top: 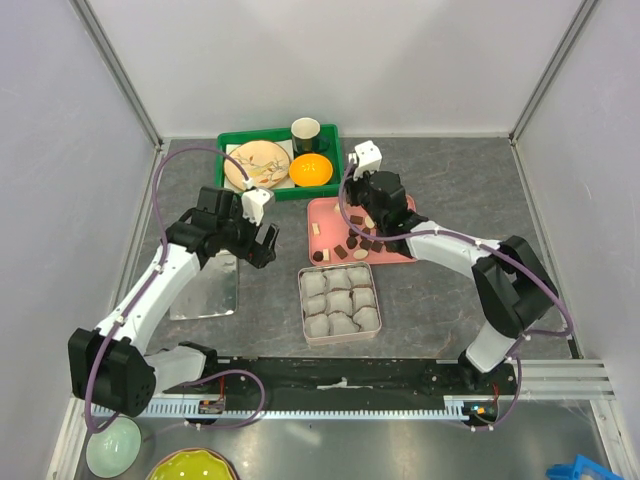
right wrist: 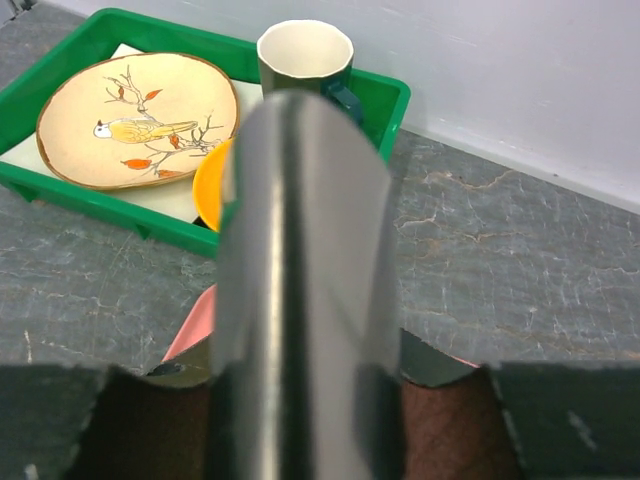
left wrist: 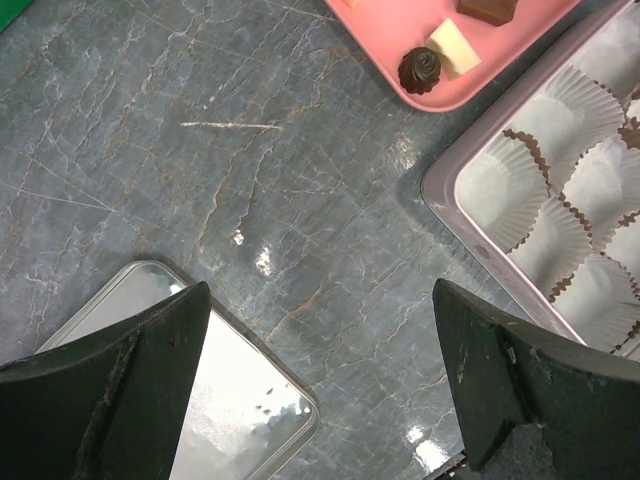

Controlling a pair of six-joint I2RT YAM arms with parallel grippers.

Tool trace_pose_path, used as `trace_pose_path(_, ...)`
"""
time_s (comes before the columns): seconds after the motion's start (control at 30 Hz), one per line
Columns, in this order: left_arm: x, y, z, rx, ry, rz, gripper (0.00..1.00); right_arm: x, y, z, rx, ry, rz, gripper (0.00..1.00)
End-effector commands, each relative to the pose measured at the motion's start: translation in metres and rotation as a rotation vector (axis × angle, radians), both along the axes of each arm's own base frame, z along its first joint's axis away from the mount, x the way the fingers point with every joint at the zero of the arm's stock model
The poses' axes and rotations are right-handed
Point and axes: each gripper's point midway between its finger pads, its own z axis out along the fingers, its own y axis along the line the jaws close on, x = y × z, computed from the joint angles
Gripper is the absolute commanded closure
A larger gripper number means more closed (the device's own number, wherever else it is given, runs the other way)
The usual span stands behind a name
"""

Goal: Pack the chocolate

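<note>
left arm (top: 165, 280) and right arm (top: 450, 245) show white links, black joints, purple cables.

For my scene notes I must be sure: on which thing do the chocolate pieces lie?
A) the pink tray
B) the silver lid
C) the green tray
A: the dark and cream chocolate pieces lie on the pink tray, as the top and left wrist views show.

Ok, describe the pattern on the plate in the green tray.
The plate shows a yellow bird on twigs with red leaves, on cream; clearest in right wrist view.
</note>
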Motion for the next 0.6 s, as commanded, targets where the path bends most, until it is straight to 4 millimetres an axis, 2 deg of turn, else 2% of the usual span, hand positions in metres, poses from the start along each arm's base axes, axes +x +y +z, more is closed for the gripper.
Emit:
trace_pose_path(0.0, 0.013, 0.003, 0.001, 0.027, -0.065, -0.017, 0.01, 0.015, 0.011, 0.035, 0.061, -0.103, -0.016, 0.59)
trace_pose_path(0.23, 0.012, 0.006, -0.001, 0.046, -0.077, -0.021, 0.01, 0.019, 0.020, 0.028, 0.074, -0.086, -0.009, 0.47)
trace_pose_path(0.57, 0.008, 0.010, -0.001, 0.061, -0.095, -0.024, 0.01, 0.026, 0.029, 0.010, 0.096, -0.057, -0.005, 0.45)
